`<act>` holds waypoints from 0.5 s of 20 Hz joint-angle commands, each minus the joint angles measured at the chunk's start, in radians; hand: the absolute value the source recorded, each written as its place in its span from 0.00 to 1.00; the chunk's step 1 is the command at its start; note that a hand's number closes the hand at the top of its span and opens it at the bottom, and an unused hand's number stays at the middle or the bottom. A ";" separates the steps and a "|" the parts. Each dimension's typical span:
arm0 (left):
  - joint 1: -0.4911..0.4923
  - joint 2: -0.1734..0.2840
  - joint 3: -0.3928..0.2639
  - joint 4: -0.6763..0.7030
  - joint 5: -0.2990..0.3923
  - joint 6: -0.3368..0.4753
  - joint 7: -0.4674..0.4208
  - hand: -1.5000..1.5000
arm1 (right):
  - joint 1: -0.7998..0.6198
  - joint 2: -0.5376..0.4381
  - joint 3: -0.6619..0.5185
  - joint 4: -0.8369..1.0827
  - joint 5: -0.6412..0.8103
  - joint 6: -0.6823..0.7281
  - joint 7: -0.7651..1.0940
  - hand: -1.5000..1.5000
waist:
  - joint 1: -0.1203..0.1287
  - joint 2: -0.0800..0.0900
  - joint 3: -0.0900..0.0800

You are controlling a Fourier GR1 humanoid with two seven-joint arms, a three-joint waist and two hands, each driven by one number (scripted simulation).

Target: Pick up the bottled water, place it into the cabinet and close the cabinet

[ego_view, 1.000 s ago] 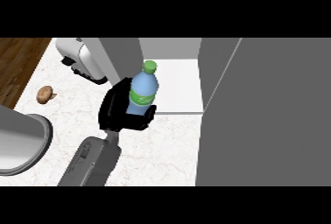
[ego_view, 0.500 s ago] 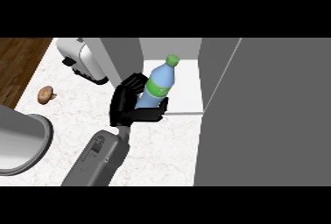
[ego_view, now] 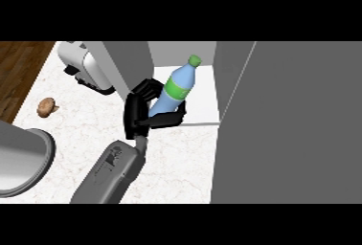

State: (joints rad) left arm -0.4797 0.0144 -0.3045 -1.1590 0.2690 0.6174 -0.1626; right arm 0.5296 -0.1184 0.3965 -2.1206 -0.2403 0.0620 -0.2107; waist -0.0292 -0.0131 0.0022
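White marbled counter (ego_view: 176, 162) fills the middle, with dark wood flooring at ten o'clock. One hand (ego_view: 145, 115) comes up from seven o'clock on a grey forearm, its fingers and thumb curled round the lower half of the bottle (ego_view: 174, 91), which tilts toward one o'clock, green cap at the cabinet (ego_view: 191, 79) opening. Its grey door (ego_view: 290, 124) stands at three o'clock. At ten sits a toaster (ego_view: 84, 67), at nine a small brown lump (ego_view: 47, 107), at eight a grey pot (ego_view: 21, 162).
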 commanded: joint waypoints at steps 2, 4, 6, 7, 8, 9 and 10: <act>-0.289 0.043 0.041 0.168 -0.028 -0.046 0.079 1.00 | 0.012 0.004 0.017 0.041 0.006 0.015 -0.039 0.00 | -0.039 0.025 -0.001; -0.307 0.035 0.032 0.199 -0.047 -0.007 0.087 1.00 | -0.023 0.002 0.007 0.040 0.005 0.012 -0.012 0.00 | -0.050 0.032 -0.001; -0.282 0.069 0.019 0.214 -0.055 -0.031 0.074 1.00 | -0.042 -0.003 -0.011 0.024 -0.011 0.008 0.017 0.00 | -0.039 0.033 -0.002; -0.290 0.017 0.000 0.223 -0.080 0.042 0.071 1.00 | 0.007 -0.027 0.000 0.067 -0.004 0.051 -0.049 0.00 | -0.061 0.031 -0.001; -0.294 0.074 0.027 0.213 -0.060 0.004 0.086 1.00 | 0.016 -0.025 0.012 0.048 0.006 0.043 -0.046 0.00 | -0.059 0.031 -0.002; -0.294 0.068 0.013 0.221 -0.075 0.022 0.073 1.00 | -0.012 0.011 0.030 0.059 0.020 0.011 -0.031 0.00 | -0.058 0.035 -0.002; -0.327 0.065 0.036 0.287 -0.066 0.001 0.055 1.00 | -0.010 -0.003 0.023 0.039 0.016 0.020 -0.028 0.00 | -0.058 0.036 -0.003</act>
State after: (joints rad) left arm -0.6150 0.0492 -0.3231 -1.0370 0.2014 0.6969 -0.1154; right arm 0.5213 -0.1232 0.4097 -2.0786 -0.2323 0.0826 -0.2352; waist -0.0622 0.0001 0.0035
